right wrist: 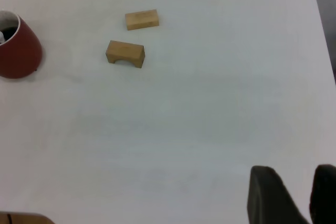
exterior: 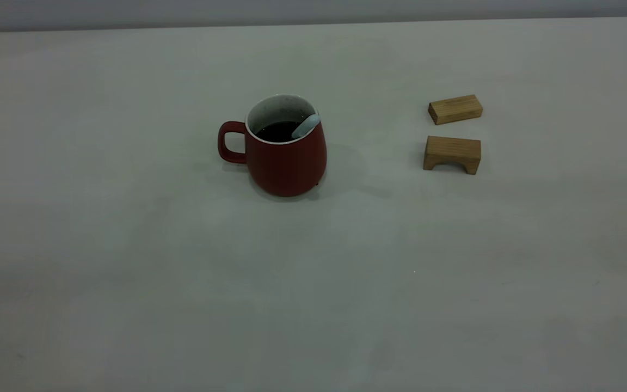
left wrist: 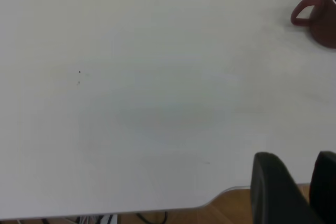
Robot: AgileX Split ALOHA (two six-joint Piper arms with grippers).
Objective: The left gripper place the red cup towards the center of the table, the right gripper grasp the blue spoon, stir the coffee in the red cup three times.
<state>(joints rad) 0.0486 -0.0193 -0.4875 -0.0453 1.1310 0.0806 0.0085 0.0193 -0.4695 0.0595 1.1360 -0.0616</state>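
The red cup (exterior: 286, 160) stands upright near the middle of the table (exterior: 128, 272), its handle toward the left arm's side. Dark coffee (exterior: 276, 132) fills it, and the pale handle of the blue spoon (exterior: 306, 126) leans on the rim at the right. No arm shows in the exterior view. In the left wrist view my left gripper (left wrist: 296, 156) hangs open and empty by the table's rounded edge, far from the red cup (left wrist: 321, 17). My right gripper (right wrist: 294, 169) is also open and empty over bare table, far from the red cup (right wrist: 18, 51).
Two tan wooden blocks lie right of the cup: a flat one (exterior: 455, 109) and an arched one (exterior: 452, 154), also seen as the flat block (right wrist: 142, 19) and the arched block (right wrist: 125, 53). A wooden floor (left wrist: 231, 208) shows past the table's edge.
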